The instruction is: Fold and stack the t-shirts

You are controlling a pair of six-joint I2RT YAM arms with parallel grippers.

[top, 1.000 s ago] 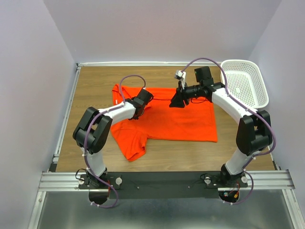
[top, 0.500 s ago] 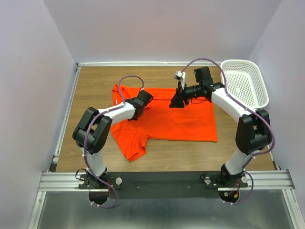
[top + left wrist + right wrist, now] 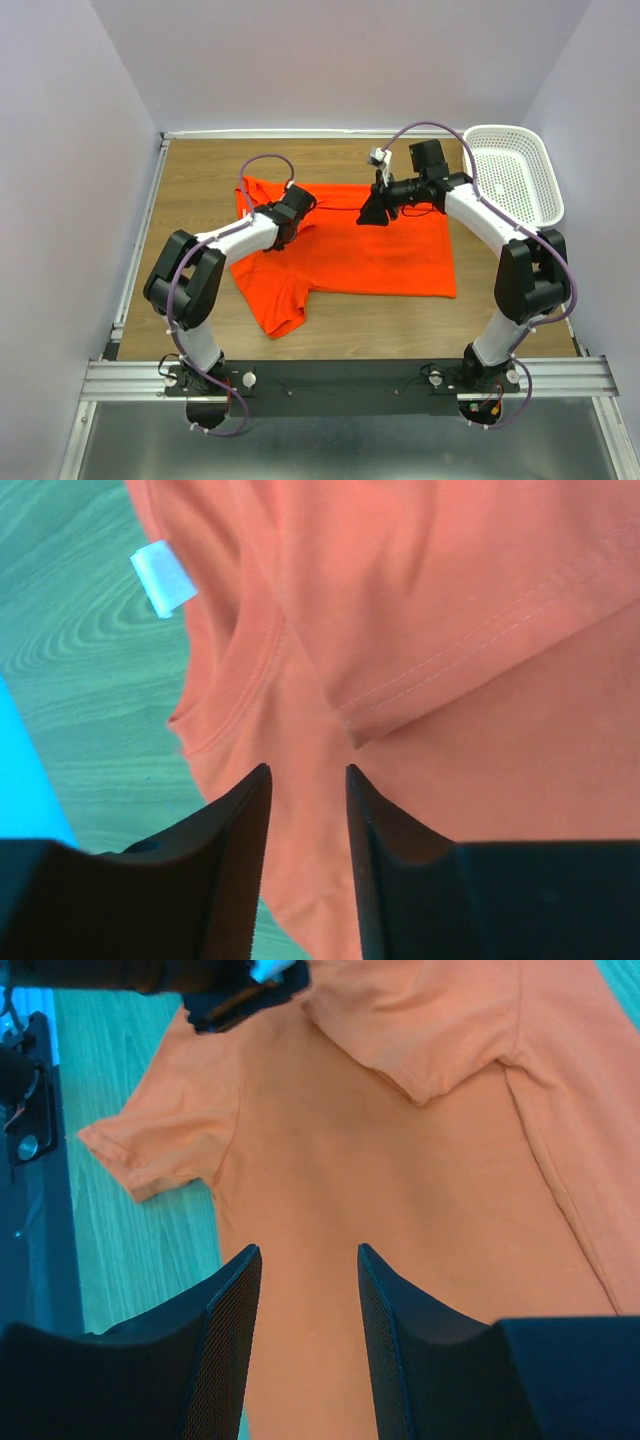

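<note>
The orange-red t-shirt (image 3: 360,255) is laid flat near the middle of the wooden table (image 3: 200,170). It is spread out and not yet folded into a neat pile. One sleeve (image 3: 275,310) is stretched out toward the near edge. The other sleeve (image 3: 450,630) is seen turned in over the body of the shirt. The collar (image 3: 235,670) is at the left end, and a small white label (image 3: 163,577) is seen beside it.

The left gripper (image 3: 283,215) is held low over the shirt, just beside the collar. Its jaws are a little apart, and no cloth is seen pinched between them. The right gripper (image 3: 375,210) is held above the far edge of the shirt. Its jaws are partly apart and nothing is held.

A white plastic basket (image 3: 505,130) is set at the far right corner, close beside the shirt.

The folding looks only just begun. Next, cloth near the collar likely has to be pinched, and the far edge too, so that one side can be lifted and laid over the other.
</note>
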